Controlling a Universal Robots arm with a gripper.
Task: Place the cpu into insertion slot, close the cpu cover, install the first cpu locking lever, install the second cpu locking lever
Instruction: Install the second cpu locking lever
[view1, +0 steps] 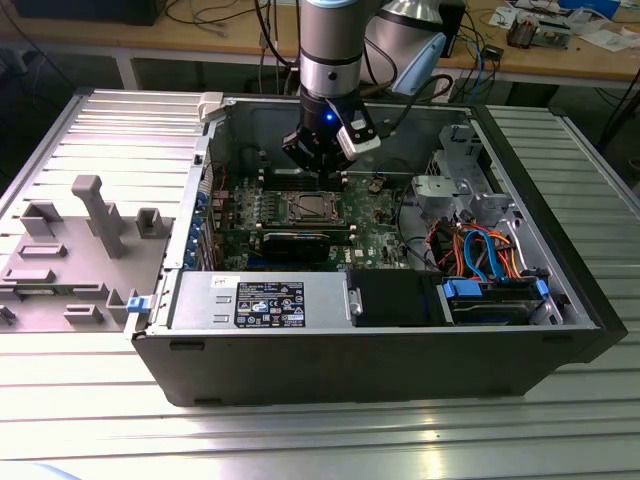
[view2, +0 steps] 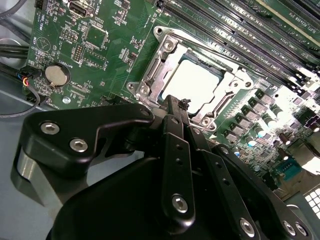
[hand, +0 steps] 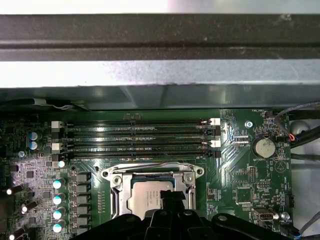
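Note:
The cpu (view2: 192, 85) lies flat in the insertion slot (view1: 305, 207) on the green motherboard, its silver top catching the light. The cpu cover (view2: 150, 75) is down around it as a silver frame, and the chip (hand: 149, 196) shows through its window. A thin lever rod (hand: 145, 164) runs along one edge of the socket. My gripper (view2: 173, 102) hangs just above the socket's back edge with its black fingers together and nothing between them. In the exterior view the gripper (view1: 312, 160) sits over the board inside the open case, behind the socket.
Long memory slots (hand: 135, 135) run beside the socket, and a coin battery (hand: 263, 147) is on the board. The case wall (hand: 160, 75) rises behind. A power supply (view1: 260, 300) and a drive bay with cables (view1: 480, 250) fill the front. A grey fixture (view1: 90, 215) stands at the exterior view's left.

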